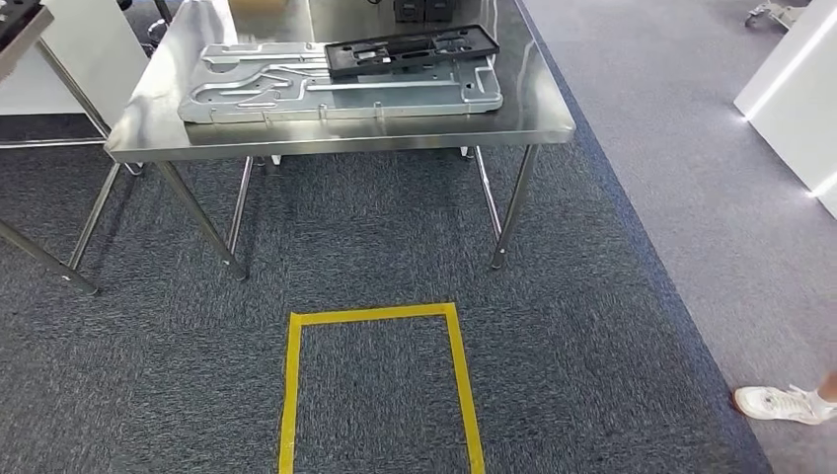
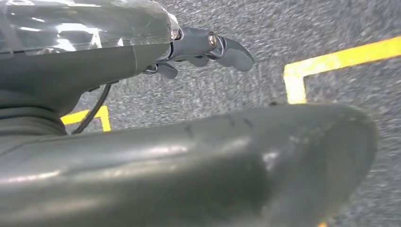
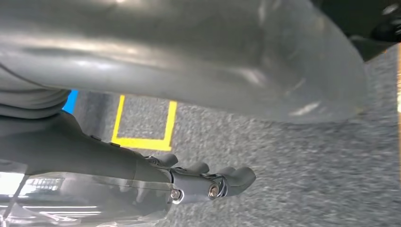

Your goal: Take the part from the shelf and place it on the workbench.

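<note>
Head view footage looks down on a steel workbench (image 1: pixel 538 118) at the far side of a grey carpet, with a yellow taped square (image 1: pixel 380 380) marked on the floor nearer the robot. On the bench top a large pale machined plate (image 1: pixel 336 89) is laid flat, and a black part (image 1: pixel 415 49) rests on its far right portion, touching it. The black part is judged to be stiff, flat and fairly light, with cut-outs and thin rails; a hold across its long edges is judged safest, since the smooth face may slip. Whether this is the task's own part cannot be told, and a corner of another surface is glimpsed at the far left. A person's white shoe (image 1: pixel 785 403) is seen at the near right. Wrist footage adds what the head view lacks: the left hand (image 2: pixel 203 49) is seen hanging over the carpet beside the tape, fingers loosely curled and nothing held, and the right hand (image 3: pixel 208 182) is likewise held loose and empty, fingers slightly apart.
</note>
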{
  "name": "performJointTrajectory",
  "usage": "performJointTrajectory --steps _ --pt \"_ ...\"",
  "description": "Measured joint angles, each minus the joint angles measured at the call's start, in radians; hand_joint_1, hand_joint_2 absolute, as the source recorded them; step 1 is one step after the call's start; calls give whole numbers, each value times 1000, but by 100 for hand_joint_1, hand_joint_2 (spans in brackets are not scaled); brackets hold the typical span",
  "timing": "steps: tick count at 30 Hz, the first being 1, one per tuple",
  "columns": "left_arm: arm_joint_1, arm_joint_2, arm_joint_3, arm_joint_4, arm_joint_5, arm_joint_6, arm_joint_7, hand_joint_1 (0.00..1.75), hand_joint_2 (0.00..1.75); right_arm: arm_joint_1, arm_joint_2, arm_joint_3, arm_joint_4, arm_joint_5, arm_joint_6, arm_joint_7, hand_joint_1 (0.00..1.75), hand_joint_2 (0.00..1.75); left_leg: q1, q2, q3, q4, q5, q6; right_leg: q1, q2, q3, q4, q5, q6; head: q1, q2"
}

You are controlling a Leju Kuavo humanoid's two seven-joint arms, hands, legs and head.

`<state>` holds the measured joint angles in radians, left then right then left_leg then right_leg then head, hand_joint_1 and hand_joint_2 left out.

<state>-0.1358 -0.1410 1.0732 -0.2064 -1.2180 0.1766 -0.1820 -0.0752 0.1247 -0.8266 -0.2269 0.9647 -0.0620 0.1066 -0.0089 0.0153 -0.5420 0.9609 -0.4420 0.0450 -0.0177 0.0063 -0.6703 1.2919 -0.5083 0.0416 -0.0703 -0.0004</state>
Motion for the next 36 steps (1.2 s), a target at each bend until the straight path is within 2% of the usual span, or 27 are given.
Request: performJointTrajectory --steps 1,2,3,4,5,7,8,9,11,12,13,14,15,16,17,19,20,22,23,25,27,28,29,30,33,34,36 --pt "-1 0 -1 0 0 0 0 0 0 -1 0 7 1 7 -3 -1 0 0 0 2 -22 12 9 -4 -1 -1 52 -51 20 -1 0 0" --pt "-2 0 -2 0 0 0 0 0 0 -2 0 13 1 14 -5 -1 0 0 -1 3 -42 24 15 -8 0 -1 117 -130 18 -4 0 0" --pt "-2 -1 -3 0 0 0 -1 0 0 -3 0 19 1 19 -7 -1 0 0 -2 4 -56 35 22 -12 2 -2 177 -213 -4 -10 0 0" --pt "-3 -1 -3 0 0 0 -2 0 0 -4 0 25 2 24 -9 0 0 0 -3 4 -66 43 30 -17 5 -2 219 -275 -28 -18 0 0" --pt "-4 -1 -3 0 0 1 -3 0 0 -5 0 30 3 28 -13 2 0 44 -3 5 -73 47 38 -23 8 -1 239 -312 -44 -25 0 0" --pt "-3 -1 -3 0 0 1 -3 0 0 -5 0 37 6 33 -18 4 0 131 0 3 -84 50 47 -35 8 -4 226 -320 -33 -44 0 0" --pt "-1 -1 -3 0 0 1 -3 0 0 -5 1 40 8 35 -18 5 0 131 2 0 -92 63 29 -42 7 -7 215 -321 -22 -53 0 0" --pt "1 -1 -3 0 0 1 -3 0 0 -5 1 43 9 37 -18 7 0 87 5 -3 -103 92 -9 -49 5 -9 201 -323 -9 -61 0 0" --pt "3 -1 -3 0 0 2 -3 0 0 -6 1 47 10 42 -10 13 0 0 11 -6 -132 201 -114 -62 6 -11 170 -321 17 -69 0 0" --pt "4 -2 -3 0 0 3 -3 0 0 -5 2 49 11 45 -4 16 0 0 13 -6 -142 265 -151 -67 7 -12 152 -320 30 -69 0 0" --pt "4 -2 -3 0 -1 3 -3 0 0 -5 2 52 12 48 2 17 0 0 15 -6 -143 313 -163 -70 8 -12 133 -317 43 -68 0 0" --pt "4 -3 -3 0 -3 4 -3 0 0 -5 2 55 13 52 8 17 0 0 17 -6 -132 334 -150 -73 8 -12 114 -314 56 -67 0 0" --pt "4 -3 -3 0 -5 5 -4 0 0 -5 2 58 14 55 12 17 0 0 19 -6 -105 322 -119 -74 7 -11 95 -310 67 -65 0 0" --pt "3 -3 -4 0 -7 8 -7 0 0 -5 2 60 15 57 13 16 0 0 20 -7 -60 273 -87 -73 7 -11 77 -306 77 -61 0 0" --pt "2 -3 -4 0 -9 11 -11 0 0 -5 3 62 15 57 14 13 0 0 21 -7 -2 199 -72 -71 6 -10 63 -302 85 -57 0 0" --pt "-2 -3 -5 0 -12 18 -19 0 0 -5 5 64 15 58 11 3 0 0 17 -8 105 42 -89 -60 8 -10 46 -297 101 -46 0 0" --pt "-3 -3 -5 0 -13 21 -21 0 0 -5 6 65 15 58 11 -2 0 0 14 -8 131 -3 -104 -54 8 -10 43 -296 109 -40 0 0" --pt "-3 -3 -5 0 -14 26 -23 0 0 -5 7 65 15 58 10 -15 0 0 12 -7 131 -24 -103 -40 6 -11 40 -299 124 -27 0 0" --pt "-2 -3 -5 0 -12 30 -23 0 0 -5 7 66 15 57 10 -26 0 0 13 -5 127 -26 -95 -32 5 -11 36 -293 120 -21 0 0" --pt "0 -4 -5 0 -9 41 -20 0 0 -5 7 66 15 58 8 -58 0 0 16 -2 116 -28 -79 -18 3 -9 7 -223 67 -14 0 0" --pt "3 -4 -5 0 -8 47 -19 0 0 -3 7 66 15 57 5 -98 0 0 12 -1 101 -25 -69 -12 2 -8 -49 -78 -16 -11 0 0" --pt "5 -4 -5 0 -8 49 -19 0 0 -2 7 66 15 56 2 -113 0 0 11 0 94 -22 -66 -12 2 -8 -69 -17 -42 -10 0 0" --pt "8 -4 -5 0 -8 50 -19 0 0 -2 7 66 15 55 0 -123 0 0 9 0 88 -18 -63 -12 2 -8 -72 10 -49 -10 0 0" --pt "9 -4 -5 0 -8 50 -19 0 0 -2 7 66 15 55 -2 -127 0 0 9 0 84 -14 -62 -13 2 -8 -51 -10 -36 -12 0 0" --pt "11 -6 -5 0 -8 50 -19 0 0 -2 6 66 15 56 -5 -130 0 0 8 -8 72 4 -66 -21 4 13 73 -212 37 -26 0 0" --pt "10 -6 -5 0 -8 50 -19 0 0 -2 6 67 15 57 -9 -130 0 0 7 -11 66 10 -67 -26 5 21 97 -258 45 -30 0 0" --pt "8 -7 -4 1 -8 51 -19 0 0 0 5 68 15 60 -20 -131 0 0 7 -19 54 16 -67 -36 7 24 108 -283 40 -36 0 0"
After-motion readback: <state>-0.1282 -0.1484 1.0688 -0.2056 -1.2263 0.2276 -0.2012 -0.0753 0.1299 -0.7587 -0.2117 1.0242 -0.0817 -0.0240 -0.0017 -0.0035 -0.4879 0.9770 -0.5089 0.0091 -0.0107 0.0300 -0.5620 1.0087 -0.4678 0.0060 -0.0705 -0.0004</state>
